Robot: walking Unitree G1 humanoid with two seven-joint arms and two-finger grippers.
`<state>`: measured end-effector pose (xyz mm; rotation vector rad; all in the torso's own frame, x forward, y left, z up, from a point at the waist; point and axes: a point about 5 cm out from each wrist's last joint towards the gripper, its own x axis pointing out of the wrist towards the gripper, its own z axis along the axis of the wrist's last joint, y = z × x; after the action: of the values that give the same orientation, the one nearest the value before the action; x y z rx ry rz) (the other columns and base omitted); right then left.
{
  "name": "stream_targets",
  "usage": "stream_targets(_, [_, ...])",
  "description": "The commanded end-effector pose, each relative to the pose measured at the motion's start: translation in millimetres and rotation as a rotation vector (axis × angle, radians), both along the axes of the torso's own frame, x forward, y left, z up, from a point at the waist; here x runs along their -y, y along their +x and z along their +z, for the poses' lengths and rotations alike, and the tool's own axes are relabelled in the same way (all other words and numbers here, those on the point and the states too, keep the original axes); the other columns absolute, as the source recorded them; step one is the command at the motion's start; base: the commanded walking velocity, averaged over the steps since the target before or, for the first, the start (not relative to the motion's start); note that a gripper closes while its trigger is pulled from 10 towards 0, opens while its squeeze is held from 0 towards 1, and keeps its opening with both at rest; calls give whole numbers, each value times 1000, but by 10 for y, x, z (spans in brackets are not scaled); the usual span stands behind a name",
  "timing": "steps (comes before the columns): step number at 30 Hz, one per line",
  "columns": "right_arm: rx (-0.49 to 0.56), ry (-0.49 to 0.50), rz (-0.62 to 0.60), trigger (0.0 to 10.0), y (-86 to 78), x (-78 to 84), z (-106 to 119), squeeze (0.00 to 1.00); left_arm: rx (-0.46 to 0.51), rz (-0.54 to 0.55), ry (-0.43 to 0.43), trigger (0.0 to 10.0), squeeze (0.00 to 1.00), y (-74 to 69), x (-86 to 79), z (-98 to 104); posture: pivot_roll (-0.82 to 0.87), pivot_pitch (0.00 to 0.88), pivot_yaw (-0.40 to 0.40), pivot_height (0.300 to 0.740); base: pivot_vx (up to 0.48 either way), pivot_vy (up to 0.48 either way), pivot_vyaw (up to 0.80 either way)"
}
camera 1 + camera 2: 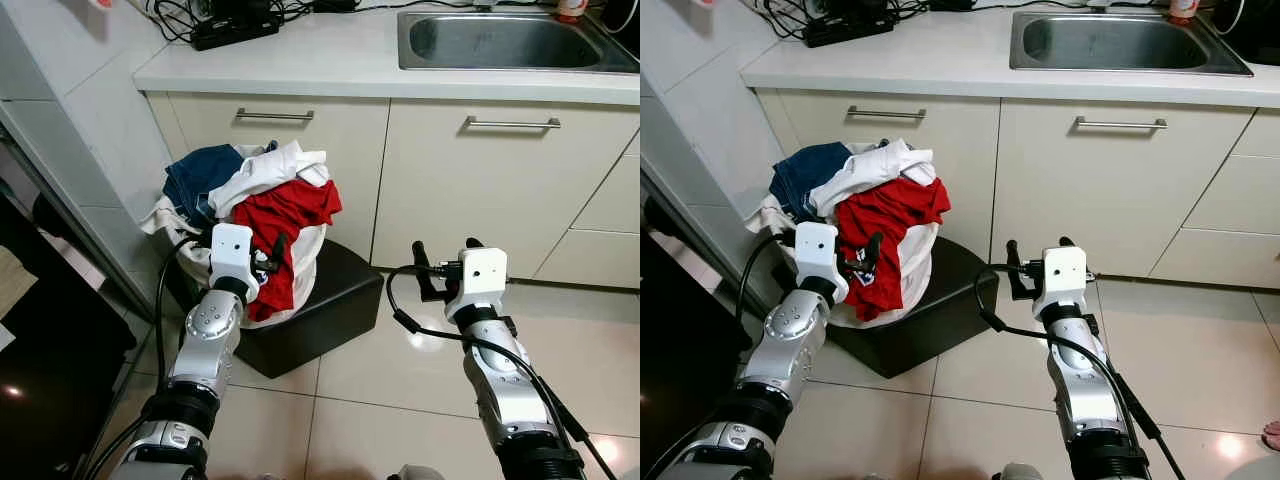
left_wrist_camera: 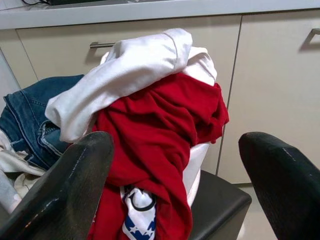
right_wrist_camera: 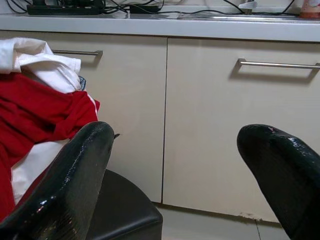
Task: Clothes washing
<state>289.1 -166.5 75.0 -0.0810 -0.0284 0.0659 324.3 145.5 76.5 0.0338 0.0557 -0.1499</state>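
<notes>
Two grippers are raised in front of a heaped laundry basket [image 1: 300,290], and nothing has been lifted out of it. Farthest left in the heap lies a pair of blue jeans [image 1: 200,178], then a white garment [image 1: 265,172] draped over the top, then a red shirt [image 1: 285,225] hanging down the basket's front. The basket stands on a black stool [image 1: 330,310] on the tiled floor, against the cabinet doors [image 1: 480,190] under the bench [image 1: 300,70].

The left gripper [image 1: 272,262] sits right at the red shirt with its fingers apart (the left wrist view shows the red cloth between them, not yet pinched). Further right, the right gripper [image 1: 445,258] hangs over the floor beside the stool, also spread wide and holding nothing.

Judging by the full pile, the washing has barely begun: every garment remains to be picked up and carried off, and no washing machine is identifiable here.
</notes>
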Motion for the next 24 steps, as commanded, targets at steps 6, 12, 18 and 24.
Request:
stream_targets(6, [18,59,18,10000,9,-21,-6,0,34,28,61,10000,0,-131,-226,-9,-147,0,24,740,0,0,0])
stream_targets(12, [6,73,33,10000,11,-31,1,0,34,11,46,10000,0,-126,-148,-1,-152,0,21,740,0,0,0])
stream_targets(18, [17,69,40,10000,25,-32,18,0,8,6,-5,10000,0,-145,-110,-18,-153,0,20,740,0,0,0])
stream_targets(24, [33,67,44,10000,63,-54,58,0,55,-13,13,10000,0,40,89,168,-156,0,26,740,0,0,0])
